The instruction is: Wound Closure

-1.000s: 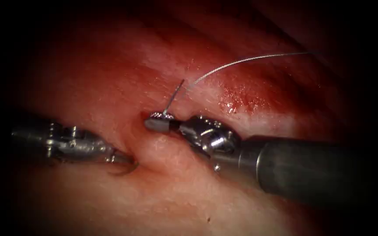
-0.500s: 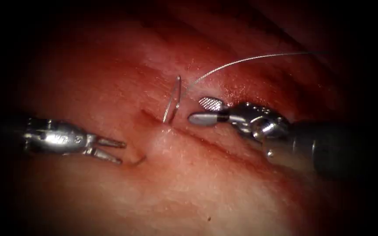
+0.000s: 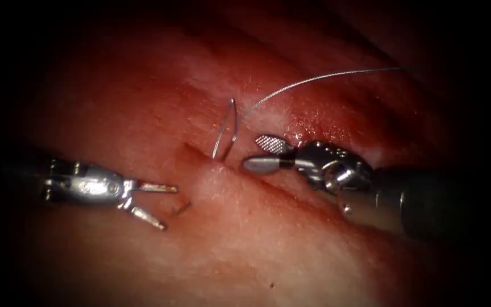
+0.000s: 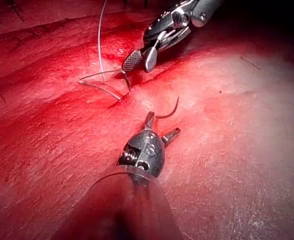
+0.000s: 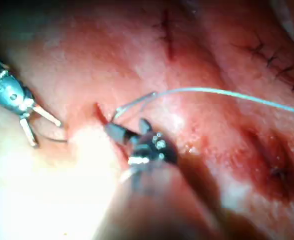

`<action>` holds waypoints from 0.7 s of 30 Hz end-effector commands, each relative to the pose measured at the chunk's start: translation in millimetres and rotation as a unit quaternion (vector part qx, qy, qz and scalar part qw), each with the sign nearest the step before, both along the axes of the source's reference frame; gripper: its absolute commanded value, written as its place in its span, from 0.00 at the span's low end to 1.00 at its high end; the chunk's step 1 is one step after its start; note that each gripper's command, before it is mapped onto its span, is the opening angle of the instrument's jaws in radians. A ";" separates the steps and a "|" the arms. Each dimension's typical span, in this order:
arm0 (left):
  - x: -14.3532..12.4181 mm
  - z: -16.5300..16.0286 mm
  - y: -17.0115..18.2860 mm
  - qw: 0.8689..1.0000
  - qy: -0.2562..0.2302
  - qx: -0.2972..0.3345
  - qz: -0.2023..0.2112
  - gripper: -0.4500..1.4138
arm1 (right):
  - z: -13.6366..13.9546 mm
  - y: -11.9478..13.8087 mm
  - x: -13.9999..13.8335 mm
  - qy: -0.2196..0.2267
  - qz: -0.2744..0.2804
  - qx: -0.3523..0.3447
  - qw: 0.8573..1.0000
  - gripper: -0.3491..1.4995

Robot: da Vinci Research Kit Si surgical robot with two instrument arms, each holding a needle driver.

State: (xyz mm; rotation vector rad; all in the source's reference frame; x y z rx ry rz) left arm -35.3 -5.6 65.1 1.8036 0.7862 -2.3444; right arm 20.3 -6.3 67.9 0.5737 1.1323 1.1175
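In the lower left of the endoscope view, nearest to the camera, the left tool (image 3: 170,207) lies over the pale tissue (image 3: 257,256). Its jaws are wide open and hold nothing. Just beside the jaws, toward the centre of the frame, a short dark curve comes out of the surface. I judge it to be the point end of the needle (image 3: 183,207), on the left side of the cut (image 3: 268,185). The left wrist view shows the same: the curved point (image 4: 170,110) rises just in front of the open left tool (image 4: 162,124), apart from both jaws, and its arc runs across their line.

Farther, at the centre, the back part of the needle stands up steeply from the tissue at the cut, so the needle's middle is buried. Just to the right of it is the right tool (image 3: 251,152); its jaws are also parted and hold nothing. The left tool is therefore nearer to the point end, and the right tool is nearer to the back end.

Farthest, the thread (image 3: 313,78) goes from the tissue beyond the cut toward the upper right, over red fluid (image 3: 313,122).
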 end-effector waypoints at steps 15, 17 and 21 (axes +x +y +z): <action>-3.2 1.1 0.1 1.000 -0.015 0.001 -0.019 0.23 | 1.3 -0.8 1.0 -0.001 0.000 -0.003 1.000 0.67; -3.1 1.4 0.3 1.000 -0.015 0.000 -0.019 0.18 | 1.3 -0.8 1.0 -0.001 0.000 -0.003 1.000 0.66; -3.4 1.3 0.2 1.000 -0.015 0.000 -0.020 0.00 | 1.3 -0.9 1.1 -0.001 0.000 -0.003 1.000 0.65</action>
